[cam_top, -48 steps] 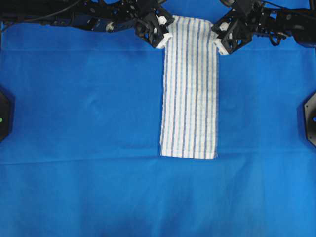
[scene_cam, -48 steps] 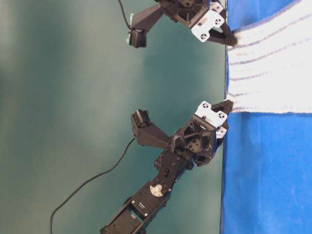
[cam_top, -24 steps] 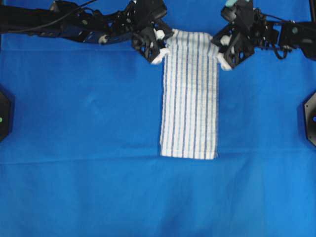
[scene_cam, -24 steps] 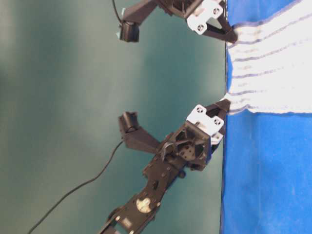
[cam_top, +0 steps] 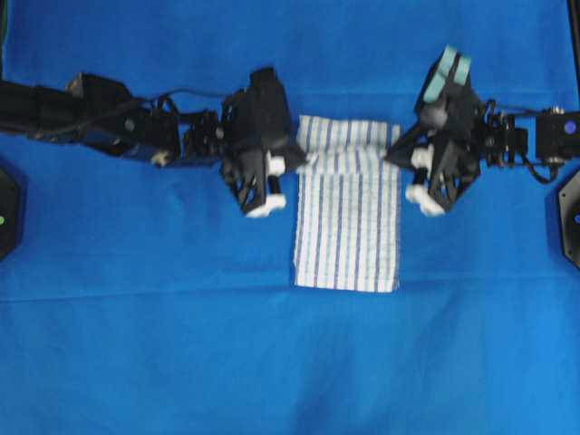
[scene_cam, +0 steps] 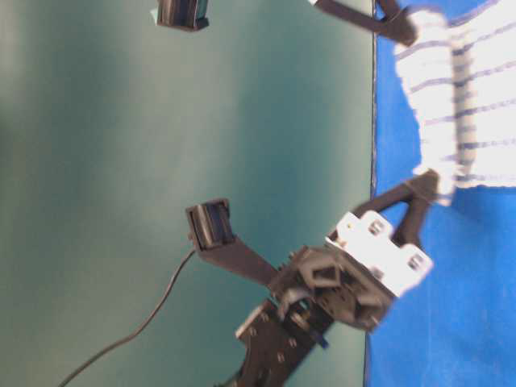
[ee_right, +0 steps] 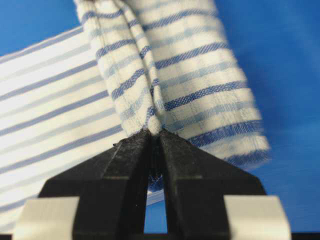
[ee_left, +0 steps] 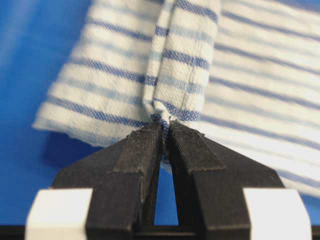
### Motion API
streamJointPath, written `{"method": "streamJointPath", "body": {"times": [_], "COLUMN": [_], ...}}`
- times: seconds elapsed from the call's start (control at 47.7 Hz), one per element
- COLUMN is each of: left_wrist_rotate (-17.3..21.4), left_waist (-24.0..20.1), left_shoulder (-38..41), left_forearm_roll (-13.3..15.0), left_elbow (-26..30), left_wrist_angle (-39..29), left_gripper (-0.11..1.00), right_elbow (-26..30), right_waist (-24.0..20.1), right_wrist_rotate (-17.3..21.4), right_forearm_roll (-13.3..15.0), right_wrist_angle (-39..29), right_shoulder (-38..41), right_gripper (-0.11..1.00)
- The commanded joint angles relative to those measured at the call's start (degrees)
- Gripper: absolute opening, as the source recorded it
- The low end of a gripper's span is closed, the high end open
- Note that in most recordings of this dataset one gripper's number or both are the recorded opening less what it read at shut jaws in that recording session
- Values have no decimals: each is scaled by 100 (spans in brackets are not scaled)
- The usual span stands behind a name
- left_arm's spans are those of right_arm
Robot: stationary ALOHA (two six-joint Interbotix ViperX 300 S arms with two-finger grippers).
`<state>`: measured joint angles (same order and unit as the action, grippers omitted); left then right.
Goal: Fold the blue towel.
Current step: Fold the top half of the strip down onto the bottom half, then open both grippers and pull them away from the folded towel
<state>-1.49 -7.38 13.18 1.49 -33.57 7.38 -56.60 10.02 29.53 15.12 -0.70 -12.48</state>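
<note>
Two grippers | left gripper [cam_top: 283,174] and right gripper [cam_top: 408,169] each pinching closed on a far corner of the towel [cam_top: 347,237] | towel lying mid-frame, long axis running top to bottom | free near edge sitting below both, equally near | fold heading downward.

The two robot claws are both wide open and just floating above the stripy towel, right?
Not quite. Both wrist views show the left gripper and the right gripper shut on the blue towel, each pinching a corner lifted above the rest of it.
</note>
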Motion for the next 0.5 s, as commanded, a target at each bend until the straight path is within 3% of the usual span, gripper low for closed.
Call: {"method": "streamJointPath", "body": {"times": [0.0,0.231,0.483], "left_wrist_rotate": [-9,-9,-9], "left_waist": [308,967,1204], "left_shoulder": [-272,-316,-281], "left_forearm_roll": [-18,-9,-18], "left_elbow": [-62,-114,-114], "left_wrist_angle": [44,26,53], "left_gripper": [3,3,3], "right_elbow": [35,9,35], "right_waist": [-396,-1204,-1477], "right_wrist_rotate": [-9,-9,-18], "right_forearm_roll": [-167,-475,-510], "right_wrist_angle": [-18,-18,-18], "right_shoulder": [-88,-62,9], "right_gripper": [9,9,9]}}
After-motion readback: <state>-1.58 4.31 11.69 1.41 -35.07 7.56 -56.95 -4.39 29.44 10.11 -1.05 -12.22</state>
